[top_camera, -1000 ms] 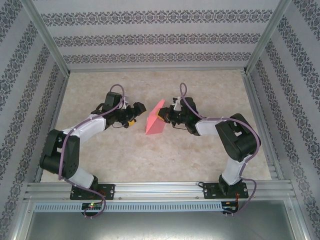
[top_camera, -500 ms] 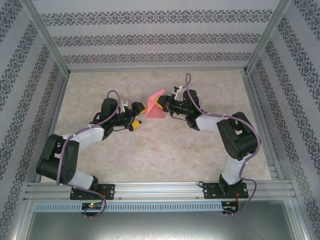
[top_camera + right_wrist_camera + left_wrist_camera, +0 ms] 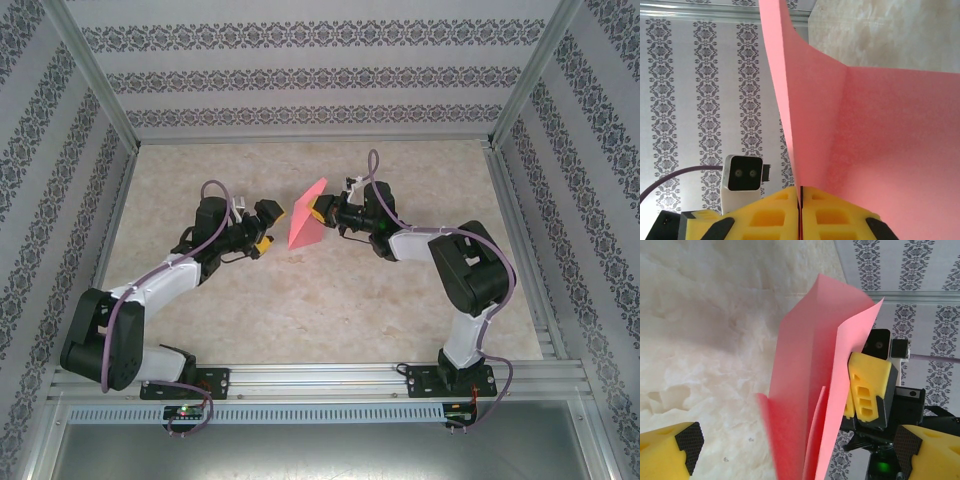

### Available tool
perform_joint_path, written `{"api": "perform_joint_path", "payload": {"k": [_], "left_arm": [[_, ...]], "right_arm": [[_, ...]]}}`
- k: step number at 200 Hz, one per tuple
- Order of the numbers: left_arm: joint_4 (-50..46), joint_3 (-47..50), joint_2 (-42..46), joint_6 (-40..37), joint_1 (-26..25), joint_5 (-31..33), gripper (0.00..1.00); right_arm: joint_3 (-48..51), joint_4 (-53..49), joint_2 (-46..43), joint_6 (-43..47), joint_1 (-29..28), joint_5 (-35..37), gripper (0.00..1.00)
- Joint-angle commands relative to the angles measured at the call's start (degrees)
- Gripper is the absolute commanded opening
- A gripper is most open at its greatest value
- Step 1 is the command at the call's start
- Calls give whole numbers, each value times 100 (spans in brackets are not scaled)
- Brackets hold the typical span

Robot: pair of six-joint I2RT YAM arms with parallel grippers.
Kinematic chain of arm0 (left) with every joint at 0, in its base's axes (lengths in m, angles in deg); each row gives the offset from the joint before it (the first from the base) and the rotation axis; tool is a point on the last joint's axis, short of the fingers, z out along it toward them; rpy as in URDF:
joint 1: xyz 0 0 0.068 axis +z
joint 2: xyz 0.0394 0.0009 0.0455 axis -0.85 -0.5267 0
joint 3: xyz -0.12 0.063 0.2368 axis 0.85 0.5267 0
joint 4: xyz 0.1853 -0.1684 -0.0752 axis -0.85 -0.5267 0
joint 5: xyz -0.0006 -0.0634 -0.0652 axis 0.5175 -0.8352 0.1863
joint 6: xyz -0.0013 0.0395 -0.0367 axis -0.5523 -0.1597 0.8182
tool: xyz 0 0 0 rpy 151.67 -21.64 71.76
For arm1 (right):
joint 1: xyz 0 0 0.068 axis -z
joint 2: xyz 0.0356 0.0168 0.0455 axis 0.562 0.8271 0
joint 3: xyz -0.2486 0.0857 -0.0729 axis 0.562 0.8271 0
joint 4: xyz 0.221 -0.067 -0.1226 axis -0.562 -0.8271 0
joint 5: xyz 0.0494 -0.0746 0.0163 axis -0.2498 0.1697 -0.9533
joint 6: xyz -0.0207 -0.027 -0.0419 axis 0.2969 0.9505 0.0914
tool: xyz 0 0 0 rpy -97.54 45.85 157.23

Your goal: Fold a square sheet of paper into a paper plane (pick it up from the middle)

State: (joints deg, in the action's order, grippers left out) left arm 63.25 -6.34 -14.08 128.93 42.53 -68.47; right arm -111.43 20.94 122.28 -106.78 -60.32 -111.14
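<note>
The salmon-pink sheet of paper (image 3: 304,222) is folded along straight creases and hangs above the table's middle. My right gripper (image 3: 319,212) is shut on its right edge; in the right wrist view the yellow pads (image 3: 770,215) meet on the paper (image 3: 880,140) at the gripper (image 3: 801,197). My left gripper (image 3: 268,228) is open just left of the sheet. In the left wrist view the folded layers (image 3: 805,390) stand between the wide-apart fingers of the left gripper (image 3: 799,452) without touching them. The right gripper's yellow finger (image 3: 867,390) shows behind the paper.
Beige marbled tabletop (image 3: 300,300) lies under both arms, ringed by patterned walls (image 3: 320,75) and an aluminium frame (image 3: 320,378) at the near edge. The left arm's white wrist camera (image 3: 742,172) faces the right gripper closely.
The right gripper has lifted the paper off the table and carried it up and a little left. The left arm has swung its elbow outward while its open gripper stays beside the sheet.
</note>
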Motion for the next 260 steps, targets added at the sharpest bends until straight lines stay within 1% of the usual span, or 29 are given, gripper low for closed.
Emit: {"api": "perform_joint_path", "payload": {"k": [1,14,24,45,61,74,81,86,102,116,124,140,153,192,198,213,231,246,260], "left_arm": [[653,119,-98,81,-78,-293,100],[988,105,-149,117,-161,-513,100],[1048,23,-223,109,-227,-661,100],[1208,-63,-450,211,-321,-817,100],[1603,-35,-632,387,-344,-910,100],[1855,-46,-764,505,-349,-979,97],[1940,-44,-812,559,-348,-980,92],[1991,-45,-829,574,-353,-979,87],[1994,-74,-850,540,-348,-915,74],[1839,-129,-811,385,-348,-856,68],[1739,-159,-777,286,-350,-817,62],[1613,-184,-740,140,-350,-785,57],[1563,-161,-723,100,-349,-728,51],[1502,-187,-749,-1,-351,-751,38],[1459,-193,-743,-24,-348,-743,35],[1401,-210,-757,-93,-350,-733,29],[1239,-253,-759,-226,-340,-721,20],[1016,-308,-743,-404,-346,-693,14],[681,-398,-693,-664,-330,-657,10]], "right_arm": [[-128,297,97,-87,-84,-147,9],[-139,363,126,-149,-93,-158,9],[-141,464,151,-229,-99,-171,9],[-171,682,210,-401,-111,-210,9],[-168,658,196,-419,-112,-189,10],[-150,625,185,-408,-121,-182,10],[-135,625,176,-408,-125,-184,10],[-124,617,169,-408,-121,-192,10],[-99,599,162,-401,-119,-210,10],[-55,591,158,-399,-129,-233,10],[-43,591,158,-389,-129,-258,10],[-5,590,158,-391,-130,-292,10],[6,550,158,-382,-129,-322,10],[-4,412,158,-338,-129,-395,11],[-8,385,152,-329,-129,-412,11],[-25,258,138,-278,-129,-446,13],[-57,38,100,-170,-122,-486,19],[-65,-324,-13,72,-87,-479,27],[-74,-1099,-250,499,-6,-400,35]]}}
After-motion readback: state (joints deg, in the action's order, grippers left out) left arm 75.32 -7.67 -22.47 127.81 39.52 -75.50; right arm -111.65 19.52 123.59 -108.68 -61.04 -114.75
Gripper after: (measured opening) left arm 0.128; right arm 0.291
